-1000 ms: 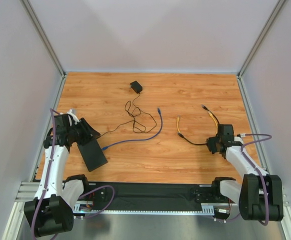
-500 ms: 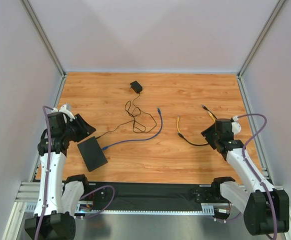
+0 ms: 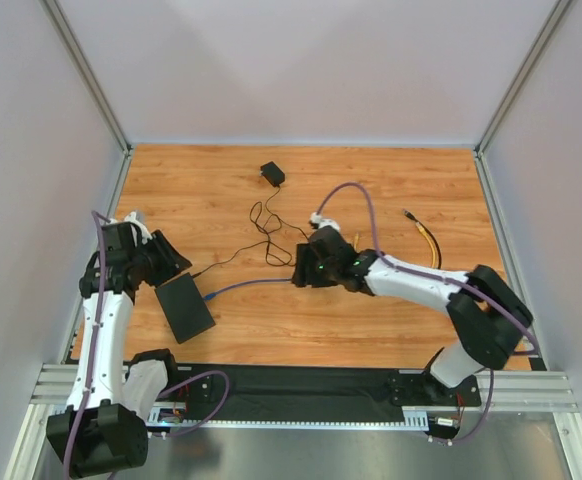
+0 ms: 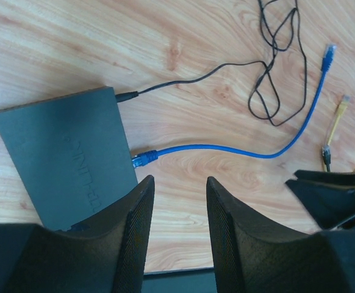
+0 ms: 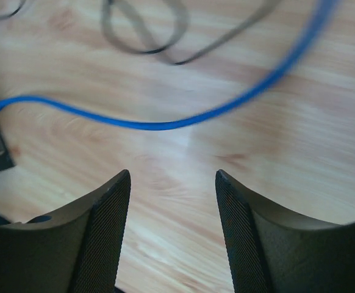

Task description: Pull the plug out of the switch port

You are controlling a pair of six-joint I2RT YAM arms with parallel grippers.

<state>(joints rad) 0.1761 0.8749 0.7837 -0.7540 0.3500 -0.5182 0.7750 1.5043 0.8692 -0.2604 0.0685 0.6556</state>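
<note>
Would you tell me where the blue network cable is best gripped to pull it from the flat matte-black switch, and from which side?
Probably at its blue plug, right beside the flat matte-black switch, not the slack blue cable, which would flex. The plug lies flat, sticking straight out of the socket edge, so come from above, clamping its two sides, pulling away from the switch.

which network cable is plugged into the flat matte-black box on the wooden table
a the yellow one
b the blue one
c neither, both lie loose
b, the blue cable's plug sits in the socket edge of the flat matte-black rectangular switch, while the thin yellow cable lies loose on the wood, well apart from it.
</note>
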